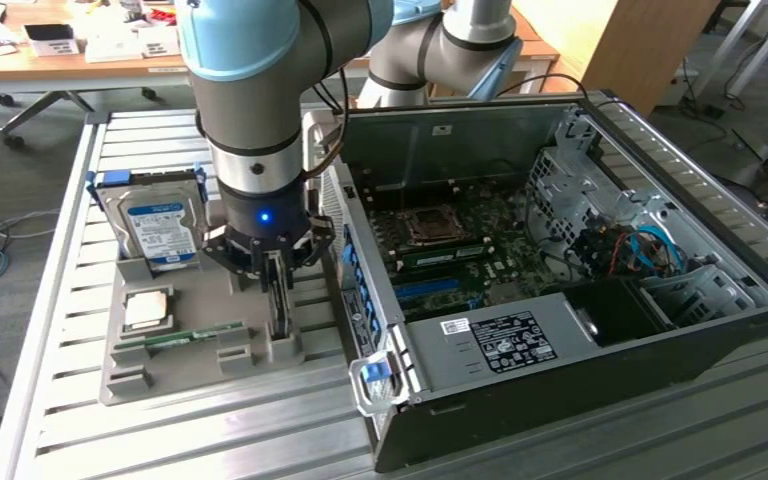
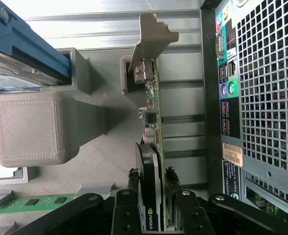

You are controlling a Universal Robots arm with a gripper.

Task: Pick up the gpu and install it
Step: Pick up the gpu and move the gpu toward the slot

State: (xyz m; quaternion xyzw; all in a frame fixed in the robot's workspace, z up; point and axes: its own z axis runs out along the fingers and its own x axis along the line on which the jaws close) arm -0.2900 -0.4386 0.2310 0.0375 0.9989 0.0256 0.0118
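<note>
My gripper (image 2: 155,198) straddles the gpu (image 2: 148,166), jaws partly open with a thin gap on the board side, so nothing is clamped. The card stands on edge in the grey fixture (image 2: 29,127), beside the PC case (image 2: 266,98). I judge it stiff, light and fragile, so I'd pinch cooler and board, gently.

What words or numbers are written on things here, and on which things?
"NVIDIA", sideways, on the black cooler of the gpu.
On the hard drive label: too small to read.
On the power supply label: too small to read.
On the computer case sticker: blurred.
</note>
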